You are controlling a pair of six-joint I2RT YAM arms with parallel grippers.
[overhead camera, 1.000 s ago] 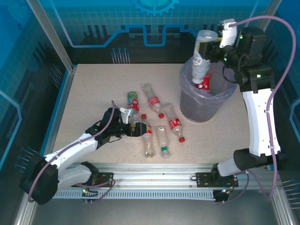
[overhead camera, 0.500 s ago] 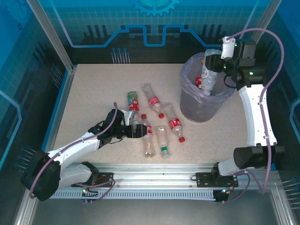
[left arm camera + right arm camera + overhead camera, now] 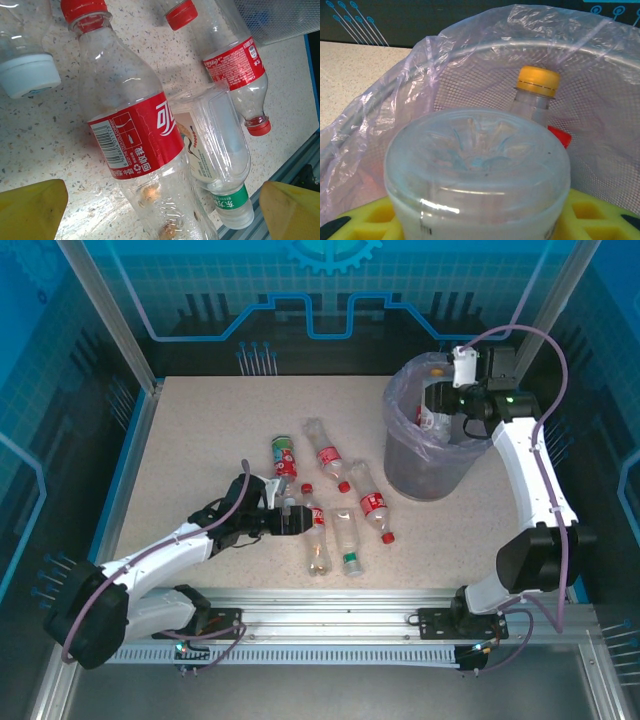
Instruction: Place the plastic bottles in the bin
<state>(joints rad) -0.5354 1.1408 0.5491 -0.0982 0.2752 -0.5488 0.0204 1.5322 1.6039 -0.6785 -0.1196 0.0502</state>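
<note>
The clear bottle (image 3: 477,170) I am grasping lies low in my right wrist's frame, its dimpled base turned to the camera. It is clenched between the yellow fingers (image 3: 592,212) of my right gripper (image 3: 441,400). It hangs within the mouth of the bin (image 3: 430,465), which stands at the upper right of the overhead frame on the speckled table (image 3: 200,440) — a thin liner (image 3: 445,55) is draped over its rim. Inside the bin, past my bottle, a yellow-capped bottle (image 3: 536,85) stands against the mesh wall, with a red cap (image 3: 560,136) just beside it, lower in the frame.

The other bottles lie on their sides in a loose cluster at the middle of the overhead frame. My left gripper (image 3: 292,520) sits at the cluster's lower left edge, released and spread wide — in my left wrist's frame its yellow fingertips (image 3: 30,212) show in both bottom corners. Between them lies a red-labelled bottle (image 3: 135,140), its red cap toward the top of the frame, apart from both tips. Touching its side is a green-capped bottle (image 3: 220,165), and past that a second red-labelled bottle (image 3: 235,70) lies toward the upper right. A white cap (image 3: 27,75) shows at the left edge. In the overhead frame a green-and-red labelled bottle (image 3: 284,457) lies at the cluster's upper left.
</note>
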